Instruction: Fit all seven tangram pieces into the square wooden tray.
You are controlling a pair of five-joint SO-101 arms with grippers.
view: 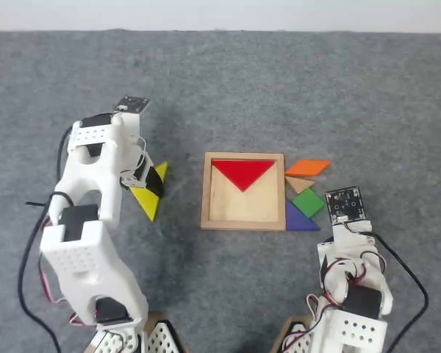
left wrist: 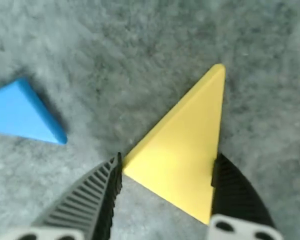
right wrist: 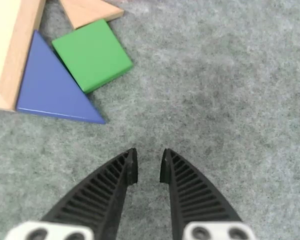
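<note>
Soft, even light, seemingly from overhead; shadows faint.

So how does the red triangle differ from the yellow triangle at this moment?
The red triangle lies inside the wooden tray, along its far rim; the yellow triangle lies outside it on the grey mat. The yellow triangle sits between the fingers of the left gripper; nothing touches the red triangle. Both are flat triangles, seemingly alike in size.

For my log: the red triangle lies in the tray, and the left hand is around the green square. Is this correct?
No. The left wrist view shows the left hand around the yellow triangle, not the green square. The red triangle does lie in the tray.
</note>
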